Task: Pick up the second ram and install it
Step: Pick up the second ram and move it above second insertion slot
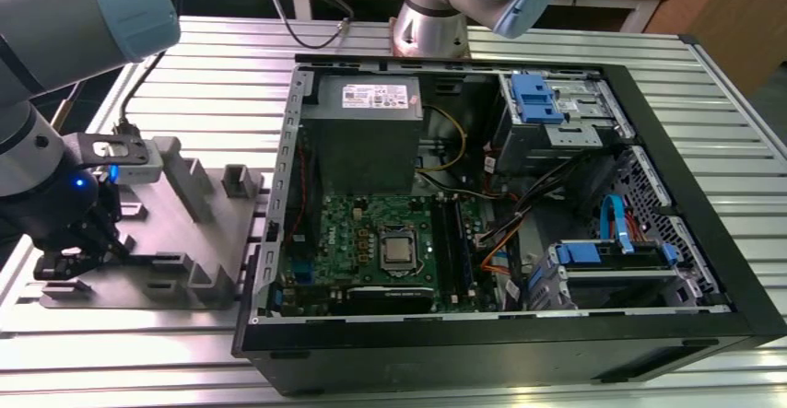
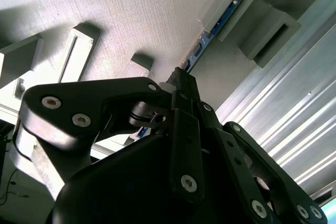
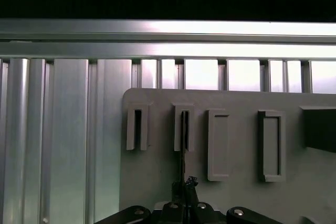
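Gripper (image 1: pixel 62 259): hung low over the near corner of the fixture (image 1: pixel 184 242), at the exterior view's left, well apart from the case (image 1: pixel 517 334).
Gripper state: fingers (image 2: pixel 184 129) drawn almost together in the second wrist view, pinched on the near end of the ram (image 2: pixel 210 35); only the thin board lay between the tips.
Gripper in wrist views: tips met at the ram's edge in the second wrist view (image 2: pixel 181 77) and in the first wrist view (image 3: pixel 185 184).
Ram: stood on edge in a narrow slot block of the fixture (image 2: pixel 131 9), its blue-green edge running from the gripper tips away through the block.
Ram, first wrist view: seen edge-on as a thin dark line (image 3: pixel 182 150), reaching from the slot to the tips.
Fixture: grey plate (image 3: pixel 236 103) with a row of raised slot blocks, flat on the table (image 3: pixel 63 129); the ram's block sat second in that row, beside another slot block (image 3: pixel 137 128).
Table: ribbed aluminium (image 1: pixel 221 58), under both fixture and case.
Case: black tower on its side, side panel off, motherboard (image 1: pixel 357 233) facing up inside.
Arm (image 1: pixel 50 21): grey with a blue joint cap, above the gripper at the exterior view's left.
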Controlling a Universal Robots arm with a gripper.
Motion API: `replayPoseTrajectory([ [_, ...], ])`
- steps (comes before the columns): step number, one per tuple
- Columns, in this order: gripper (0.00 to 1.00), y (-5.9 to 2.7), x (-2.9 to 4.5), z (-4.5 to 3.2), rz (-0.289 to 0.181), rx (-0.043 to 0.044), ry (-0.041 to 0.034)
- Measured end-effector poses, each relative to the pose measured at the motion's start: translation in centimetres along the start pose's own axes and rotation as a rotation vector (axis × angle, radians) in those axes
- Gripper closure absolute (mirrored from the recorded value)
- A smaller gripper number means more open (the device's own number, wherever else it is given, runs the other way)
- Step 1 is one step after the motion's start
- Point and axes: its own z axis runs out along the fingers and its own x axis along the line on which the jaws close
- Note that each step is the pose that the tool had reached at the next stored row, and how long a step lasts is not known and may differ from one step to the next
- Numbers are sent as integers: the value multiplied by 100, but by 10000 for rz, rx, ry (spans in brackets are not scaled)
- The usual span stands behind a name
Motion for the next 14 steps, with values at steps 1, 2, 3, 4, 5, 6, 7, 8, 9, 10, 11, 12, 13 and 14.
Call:
replayPoseTrajectory([
  [1,92,0,0,0,-4,0,-1],
  [2,92,0,0,0,-6,0,0],
  [3,92,0,0,-1,-7,0,-1],
  [4,92,0,-1,-6,-7,3,-4],
  [5,92,0,-1,-17,-8,7,-10],
  [6,92,1,-2,-36,-7,2,-10],
  [7,92,2,-3,-57,-7,-1,-14],
  [8,92,3,-3,-80,-8,0,-26],
  [9,92,4,-4,-101,-8,0,-36],
  [10,92,5,-5,-124,-8,0,-43],
  [11,92,5,-6,-147,-9,0,-51],
  [12,92,6,-7,-170,-10,-1,-59],
  [13,92,7,-8,-192,-10,-1,-66],
  [14,92,8,-9,-215,-10,-1,-72],
])
